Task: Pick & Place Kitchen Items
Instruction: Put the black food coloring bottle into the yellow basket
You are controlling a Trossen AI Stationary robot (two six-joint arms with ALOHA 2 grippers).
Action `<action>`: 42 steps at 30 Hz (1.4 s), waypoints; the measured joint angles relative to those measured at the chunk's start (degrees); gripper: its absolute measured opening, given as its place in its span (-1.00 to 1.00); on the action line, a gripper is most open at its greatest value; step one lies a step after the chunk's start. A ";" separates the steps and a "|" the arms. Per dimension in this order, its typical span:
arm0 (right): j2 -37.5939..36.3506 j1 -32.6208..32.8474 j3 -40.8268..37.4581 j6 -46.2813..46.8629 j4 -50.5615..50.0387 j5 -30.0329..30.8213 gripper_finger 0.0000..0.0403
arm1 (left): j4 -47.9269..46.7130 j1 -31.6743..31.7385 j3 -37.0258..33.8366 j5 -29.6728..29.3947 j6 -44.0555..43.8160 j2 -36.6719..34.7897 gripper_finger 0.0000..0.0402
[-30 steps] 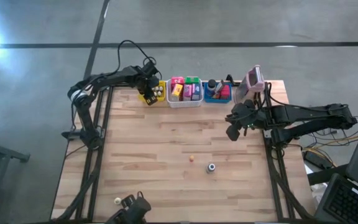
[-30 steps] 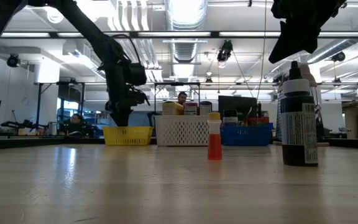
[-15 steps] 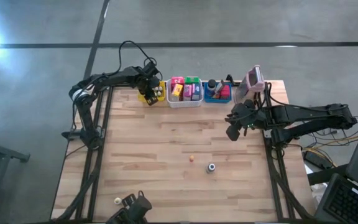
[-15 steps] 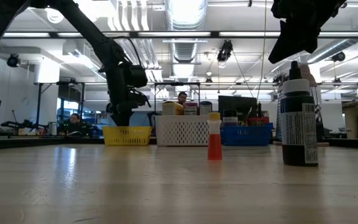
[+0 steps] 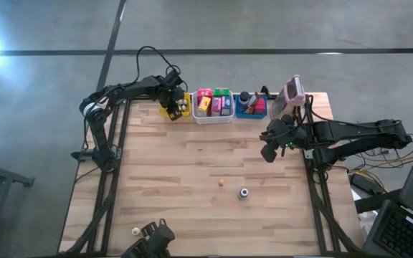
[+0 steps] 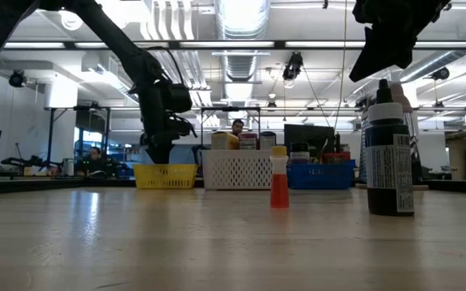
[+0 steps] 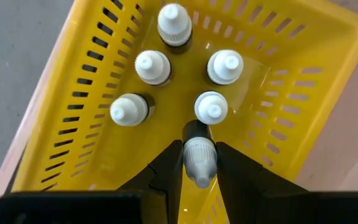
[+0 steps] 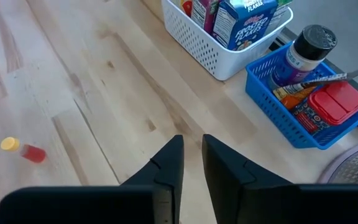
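A: What's loose on the tabletop (image 5: pixel 156 165)?

B: A small red bottle with a yellow cap (image 6: pixel 278 186), upright near the middle, and a dark bottle with a grey cap and white label (image 6: pixel 388 147) upright just beside it, nearer the front edge.

A: And the rest?

B: Five white-capped dropper bottles (image 7: pixel 153 67) stand in the yellow bin (image 7: pixel 92 81); a sixth, a white-capped dropper bottle (image 7: pixel 199 158), sits between the left pincer (image 7: pixel 199 168) fingers above them. Coloured cartons (image 5: pixel 214 102) fill the white bin (image 5: pixel 214 118).

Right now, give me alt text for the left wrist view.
The left hand grips a small white-capped bottle between its dark fingers over a yellow slotted bin. Five similar white-capped bottles stand upright inside the bin.
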 joint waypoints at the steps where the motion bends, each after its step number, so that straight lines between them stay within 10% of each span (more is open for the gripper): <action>1: 0.00 0.00 0.00 -0.17 0.00 0.00 -0.74 | 0.02 0.01 0.08 0.06 -0.01 0.02 -0.53; 42: 0.00 0.00 0.00 -0.10 0.09 0.00 -0.75 | -6.90 0.19 6.08 1.36 0.00 4.85 -0.36</action>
